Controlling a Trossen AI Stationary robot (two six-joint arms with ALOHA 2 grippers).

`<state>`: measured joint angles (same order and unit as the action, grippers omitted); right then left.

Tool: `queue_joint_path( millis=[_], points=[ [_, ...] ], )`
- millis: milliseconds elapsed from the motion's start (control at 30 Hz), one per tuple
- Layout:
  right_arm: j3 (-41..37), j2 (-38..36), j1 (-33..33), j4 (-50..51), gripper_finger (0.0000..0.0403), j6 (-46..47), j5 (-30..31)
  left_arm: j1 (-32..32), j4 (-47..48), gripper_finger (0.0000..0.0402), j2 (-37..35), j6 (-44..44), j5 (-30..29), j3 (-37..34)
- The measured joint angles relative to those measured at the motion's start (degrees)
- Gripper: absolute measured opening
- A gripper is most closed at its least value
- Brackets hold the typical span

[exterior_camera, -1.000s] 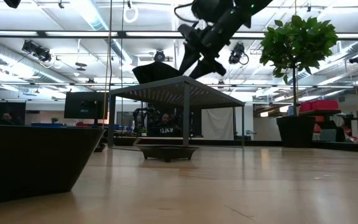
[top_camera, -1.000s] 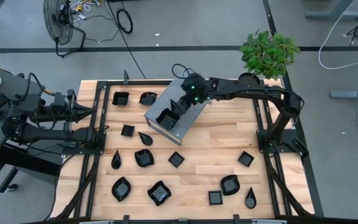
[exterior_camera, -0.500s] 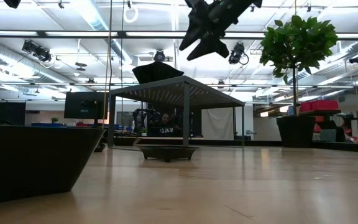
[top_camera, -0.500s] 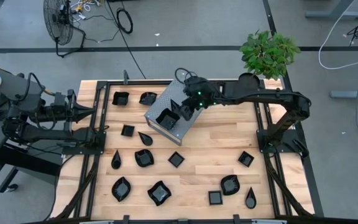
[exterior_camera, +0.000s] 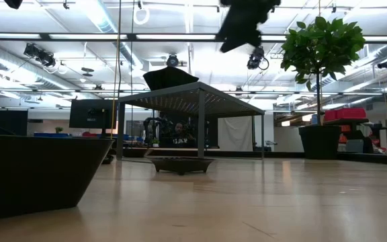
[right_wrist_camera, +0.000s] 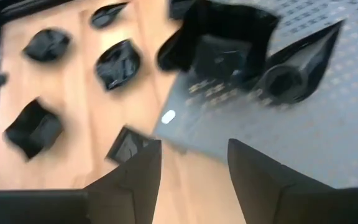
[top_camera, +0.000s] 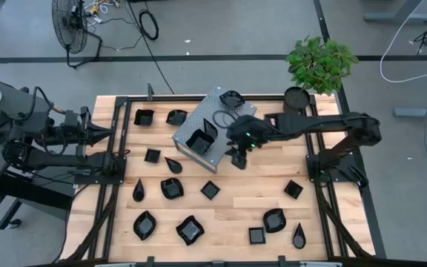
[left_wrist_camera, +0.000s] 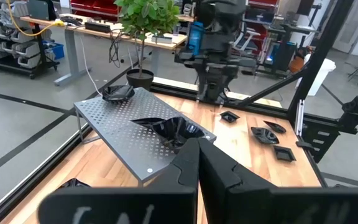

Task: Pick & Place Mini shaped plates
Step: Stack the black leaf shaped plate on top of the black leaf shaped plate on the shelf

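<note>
Several glossy black mini plates lie on the wooden table, among them a square one [top_camera: 210, 190] and a wavy one [top_camera: 190, 230]. Three more rest on the tilted grey perforated metal box [top_camera: 224, 115]: a square plate [top_camera: 199, 141], a teardrop plate [top_camera: 214, 126] and a wavy plate [top_camera: 232, 98]. My right gripper [top_camera: 237, 157] [right_wrist_camera: 194, 162] hovers open and empty just off the box's near right side, high above the table [exterior_camera: 240, 27]. My left gripper [top_camera: 110, 134] [left_wrist_camera: 197, 165] waits shut at the table's left edge.
A plant [top_camera: 319, 63] in a black pot [top_camera: 296, 96] stands at the far right corner. Black frame rails [top_camera: 313, 141] run along both table sides. More plates lie near the right near corner [top_camera: 274, 220]. Bare wood [top_camera: 273, 167] lies right of the box.
My right gripper has risen from the top of the grey box and swung toward the table's near right, coming off the box. The teardrop plate that it stood over stays on the box beside the square plate.
</note>
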<state>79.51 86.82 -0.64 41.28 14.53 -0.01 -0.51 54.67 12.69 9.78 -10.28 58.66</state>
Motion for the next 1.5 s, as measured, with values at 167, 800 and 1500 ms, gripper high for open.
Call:
queue_joint_path(
  millis=[167, 800, 1500],
  points=[
    [-7.4, -6.6, 3.8, 0.0, 0.0185, -0.5, 0.0, 0.0, 0.0, 0.0005, 0.0, 0.0, 0.0, 0.0],
    [-28.7, -15.3, 15.2, -1.5, 0.0185, -10.6, -7.1, 0.0, 0.0, 0.0005, 0.0, 0.0, 0.0, 0.0],
    [-31.7, -5.6, 23.9, -12.3, 0.0185, -13.1, -11.5, 0.0, 0.0, 0.0005, 0.0, 0.0, 0.0, 0.0]
  ],
)
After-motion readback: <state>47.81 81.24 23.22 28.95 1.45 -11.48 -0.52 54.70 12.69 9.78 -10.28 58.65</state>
